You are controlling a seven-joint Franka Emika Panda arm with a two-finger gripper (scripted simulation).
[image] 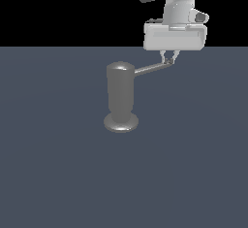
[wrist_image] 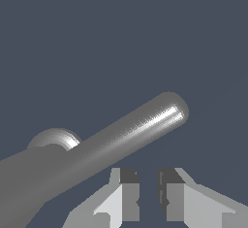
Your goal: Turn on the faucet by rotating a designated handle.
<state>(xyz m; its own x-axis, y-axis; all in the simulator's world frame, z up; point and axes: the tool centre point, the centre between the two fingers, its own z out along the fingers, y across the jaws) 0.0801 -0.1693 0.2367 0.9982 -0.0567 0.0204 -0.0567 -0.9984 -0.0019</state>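
A: Item count, please.

B: One faucet (image: 120, 98), one handle (image: 151, 68), one arm with one gripper (image: 169, 57) carrying two fingers (image: 163, 56). All of it sits over one plain blue-grey counter (image: 58, 173).

A: Describe the faucet.

B: A dull grey upright cylinder with a domed top. It narrows near the bottom and ends in a flared round disc resting on the counter. It stands below the fingers and off to the exterior view's left of them.

A: And the handle?

B: A slim dark-grey rod with a rounded tip. It leaves the upper part of the cylinder and runs sideways, rising slightly, toward the fingers. Its tip ends right at the fingertips in the exterior view.

A: Position of the gripper?

B: The white gripper body hangs above the rod's outer end, fingers pointing down.

A: State of the fingers?

B: Nearly together. In the wrist view the two pads (wrist_image: 127, 193) face each other across a narrow gap, and nothing lies between them. The handle (wrist_image: 121, 139) crosses just beyond the pads, its rounded tip past them. Whether the fingertips touch the rod, I cannot tell from either view.

A: Anything gripped?

B: Nothing.
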